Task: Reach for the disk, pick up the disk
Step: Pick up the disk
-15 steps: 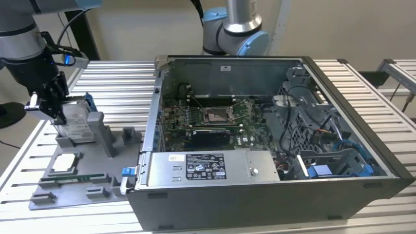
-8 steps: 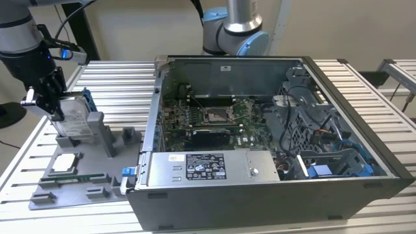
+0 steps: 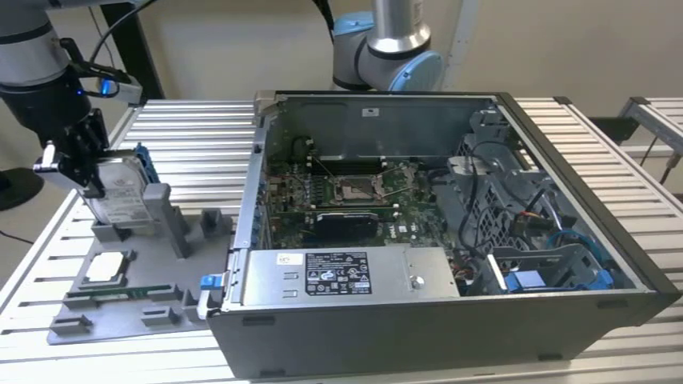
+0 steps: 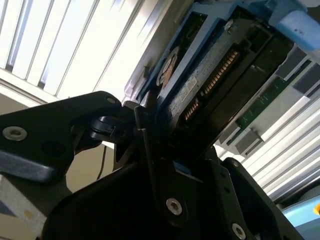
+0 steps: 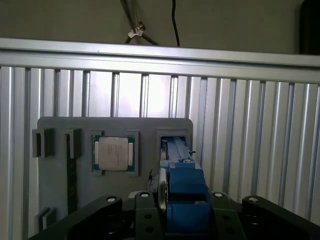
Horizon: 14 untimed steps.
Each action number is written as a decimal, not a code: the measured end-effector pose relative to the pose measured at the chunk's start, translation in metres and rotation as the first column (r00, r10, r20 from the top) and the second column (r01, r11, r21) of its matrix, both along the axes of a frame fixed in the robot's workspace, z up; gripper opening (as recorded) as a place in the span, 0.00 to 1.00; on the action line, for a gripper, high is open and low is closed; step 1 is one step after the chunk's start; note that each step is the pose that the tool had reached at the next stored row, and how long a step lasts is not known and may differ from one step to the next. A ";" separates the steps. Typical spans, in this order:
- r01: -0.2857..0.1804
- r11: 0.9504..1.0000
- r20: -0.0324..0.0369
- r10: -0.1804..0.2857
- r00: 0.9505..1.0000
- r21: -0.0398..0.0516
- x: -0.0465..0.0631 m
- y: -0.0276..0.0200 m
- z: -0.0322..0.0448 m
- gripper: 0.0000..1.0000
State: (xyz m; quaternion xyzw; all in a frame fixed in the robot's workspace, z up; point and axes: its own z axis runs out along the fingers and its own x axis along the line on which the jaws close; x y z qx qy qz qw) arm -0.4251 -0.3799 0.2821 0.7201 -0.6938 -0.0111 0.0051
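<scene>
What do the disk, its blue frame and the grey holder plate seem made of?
By looks, the disk has a silver-grey metal body with a dull sheen and a white paper-like label. Its blue frame is likely moulded plastic, evenly coloured and matte. The holder plate is matte grey with blocky posts, probably plastic, though painted metal is possible.

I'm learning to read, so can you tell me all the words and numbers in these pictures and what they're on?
None can be read.
White label on the flat silver-grey metal disk in its blue bracket: too blurred.
Black-and-white label on the long grey metal box: too small.
Print on the small square silver chip: too faint.
</scene>
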 end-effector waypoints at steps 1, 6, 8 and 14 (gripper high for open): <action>0.000 1.000 0.000 0.000 1.000 0.000 0.000 0.0000 0.0003 0.00; 0.000 1.000 0.000 0.000 1.000 0.000 0.000 0.0000 0.0048 0.00; 0.000 1.000 0.000 0.000 1.000 0.000 0.000 0.0000 0.0078 0.00; 0.000 1.000 0.000 0.000 1.000 0.000 0.000 0.0000 0.0182 0.00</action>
